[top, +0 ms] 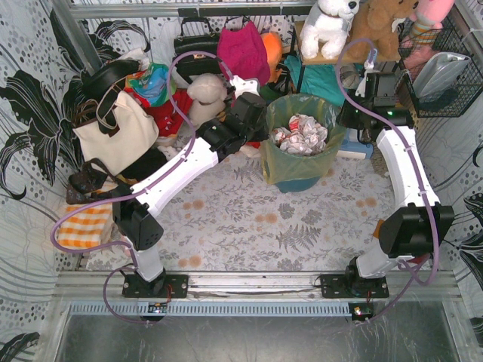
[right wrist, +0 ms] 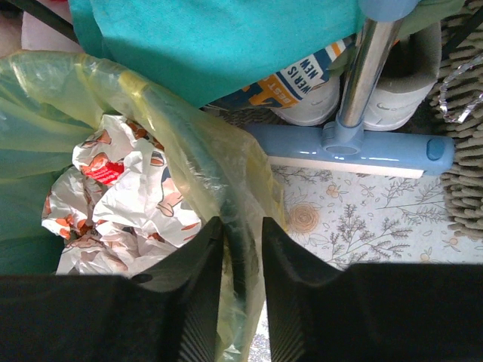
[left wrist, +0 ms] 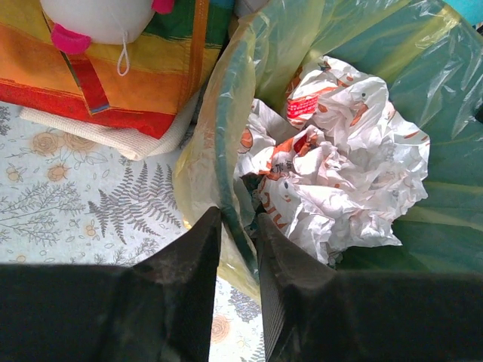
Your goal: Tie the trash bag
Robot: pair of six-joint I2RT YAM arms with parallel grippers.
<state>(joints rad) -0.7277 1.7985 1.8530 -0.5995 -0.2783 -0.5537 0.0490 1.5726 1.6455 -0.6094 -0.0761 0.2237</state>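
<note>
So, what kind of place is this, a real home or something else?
Probably a test booth dressed like a cluttered home corner. A metal rail edges the flowered table, while soft toys, a tote bag and a lined bin give the household look.

- Teal round bin (top: 302,184) stands upright on the fern-print worktop (top: 241,226).
- Cream tote bag (top: 113,136) with black handles at far left, with an orange checked cloth (top: 83,226) nearer.
- White plush dog (top: 330,21) and brown teddy (top: 379,26) at the back.
- Blue wiper head (right wrist: 351,147) lies flat.
- Wire basket (top: 445,72) at far right.
</note>
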